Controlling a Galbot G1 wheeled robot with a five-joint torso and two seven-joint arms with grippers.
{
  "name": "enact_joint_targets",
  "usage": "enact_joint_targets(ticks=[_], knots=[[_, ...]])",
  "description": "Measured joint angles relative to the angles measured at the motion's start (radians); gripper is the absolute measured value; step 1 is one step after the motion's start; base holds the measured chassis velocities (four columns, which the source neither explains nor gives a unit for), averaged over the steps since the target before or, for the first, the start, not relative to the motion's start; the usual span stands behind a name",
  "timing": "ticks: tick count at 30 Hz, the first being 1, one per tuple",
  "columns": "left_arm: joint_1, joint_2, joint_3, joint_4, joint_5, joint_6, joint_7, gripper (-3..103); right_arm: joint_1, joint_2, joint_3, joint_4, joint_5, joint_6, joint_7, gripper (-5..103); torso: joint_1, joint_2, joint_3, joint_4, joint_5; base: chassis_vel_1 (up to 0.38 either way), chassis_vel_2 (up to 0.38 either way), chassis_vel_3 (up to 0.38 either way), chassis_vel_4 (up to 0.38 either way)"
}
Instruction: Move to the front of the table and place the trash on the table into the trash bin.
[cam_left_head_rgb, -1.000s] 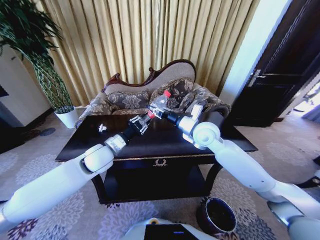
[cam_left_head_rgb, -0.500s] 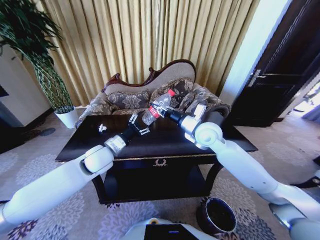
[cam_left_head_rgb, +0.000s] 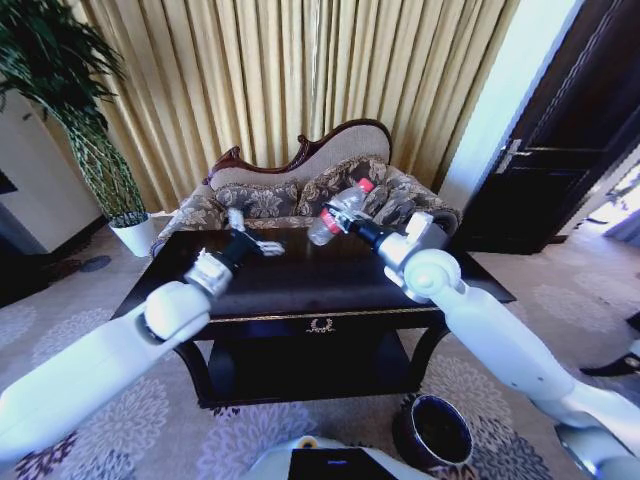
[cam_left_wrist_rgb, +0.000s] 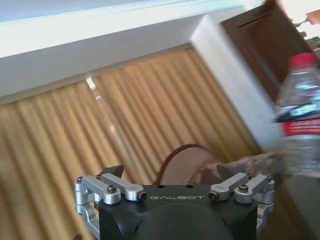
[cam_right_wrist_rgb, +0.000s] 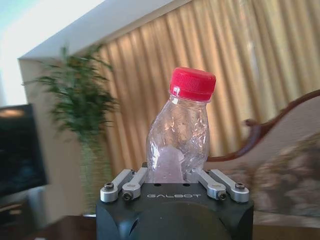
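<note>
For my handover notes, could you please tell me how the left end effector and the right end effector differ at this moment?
The right end effector is shut on the bottle, holding it lifted above the table; the left end effector is open and holds nothing. The right one sits nearer the table's middle, the left one over its left part. Both are the same black and silver design, and both reach out over the table top.

Bottle (cam_left_head_rgb: 342, 210): clear crumpled plastic with red cap and red-white label, hanging tilted above the table's rear part, cap pointing up and to the right.
Table (cam_left_head_rgb: 330, 290): long, dark and glossy, gold trim edging its front, a gold emblem sitting at centre.
Trash bin (cam_left_head_rgb: 437, 430): small round dark bucket sitting on the carpet below the table's front right corner.
</note>
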Motion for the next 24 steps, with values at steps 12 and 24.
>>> enact_joint_targets(ticks=[12,24], knots=[[0.307,-0.097,-0.501,-0.051,-0.230,0.164,-0.167,100,-0.244,-0.045,0.214,0.042,-0.293,0.023,0.012,24,0.000,0.000,0.000,-0.0001,-0.0001,0.000,0.000,0.000,0.000],[0.552,-0.228,-0.859,-0.114,-0.421,0.306,-0.209,100,-0.359,-0.080,0.328,0.103,-0.322,0.019,0.032,24,0.000,0.000,0.000,0.0003,-0.0003,0.000,0.000,0.000,0.000]])
